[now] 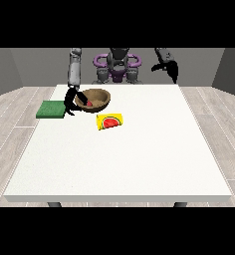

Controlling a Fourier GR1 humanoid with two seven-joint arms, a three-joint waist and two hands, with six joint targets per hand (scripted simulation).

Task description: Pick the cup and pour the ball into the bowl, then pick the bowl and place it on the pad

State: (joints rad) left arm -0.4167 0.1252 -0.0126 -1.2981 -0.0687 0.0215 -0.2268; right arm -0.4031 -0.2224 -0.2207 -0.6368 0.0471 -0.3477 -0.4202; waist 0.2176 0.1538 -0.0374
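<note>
A brown wooden bowl (94,98) sits on the white table (119,154) near its far left part, with a small red ball (88,103) inside. The hand at the view's left (71,102) is at the bowl's left rim, its fingers curled onto the rim and reaching into the bowl. A yellow cup with a watermelon picture (109,121) lies on its side just in front of the bowl, to the right. The green pad (51,109) lies flat left of the bowl, at the table's left edge. The hand at the view's right (172,69) hangs raised above the far right corner.
The robot's torso (117,64) stands behind the table's far edge. The table's left edge runs right beside the pad. The white tabletop stretches wide towards the camera and to the right.
</note>
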